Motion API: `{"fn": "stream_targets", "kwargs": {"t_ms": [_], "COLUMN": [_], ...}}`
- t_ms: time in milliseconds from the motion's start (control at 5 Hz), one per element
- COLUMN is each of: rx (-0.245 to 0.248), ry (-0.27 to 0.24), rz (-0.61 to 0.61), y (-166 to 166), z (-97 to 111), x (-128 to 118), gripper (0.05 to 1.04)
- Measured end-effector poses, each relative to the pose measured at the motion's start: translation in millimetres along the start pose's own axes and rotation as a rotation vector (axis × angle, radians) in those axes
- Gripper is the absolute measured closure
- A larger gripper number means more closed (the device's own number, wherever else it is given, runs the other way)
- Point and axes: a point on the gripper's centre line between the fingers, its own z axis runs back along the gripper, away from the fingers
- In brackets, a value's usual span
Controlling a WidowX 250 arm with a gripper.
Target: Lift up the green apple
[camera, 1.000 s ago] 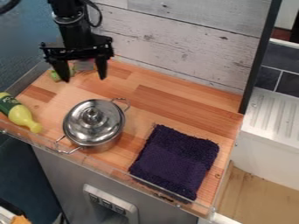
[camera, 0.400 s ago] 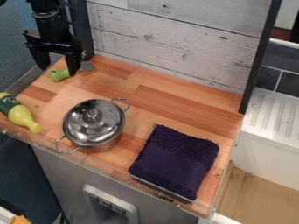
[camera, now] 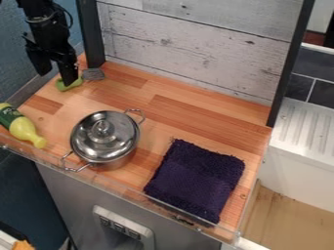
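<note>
You've got bright, soft light across the counter (camera: 196,117), white glints sitting on the metal lid (camera: 117,141), and down at lower left, it's darker for you.

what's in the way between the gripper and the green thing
Nothing visible. The gripper is right by the green thing, one finger overlapping it in view; the lidded pot sits off that path, nearer the camera.

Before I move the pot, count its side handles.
2. On the pot, as the camera sees it: an upper-right handle and a lower-left handle. Neither is hidden.
</note>
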Motion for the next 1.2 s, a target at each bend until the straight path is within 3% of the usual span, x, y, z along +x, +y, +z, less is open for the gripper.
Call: {"fn": "stream_targets", "kwargs": {"t_ms": [400,800,1200], "rx": [0.004,-0.005,-0.026], "ry": [0.05,0.058,0.04], "rz": [-0.018,-0.036,-0.055], "y": [8.3,8.1,-1.2], "z": [-27.2,-43.0,-44.8], "x": [7.3,18.2,14.7], "gripper": [0.084,0.137,0.658]}}
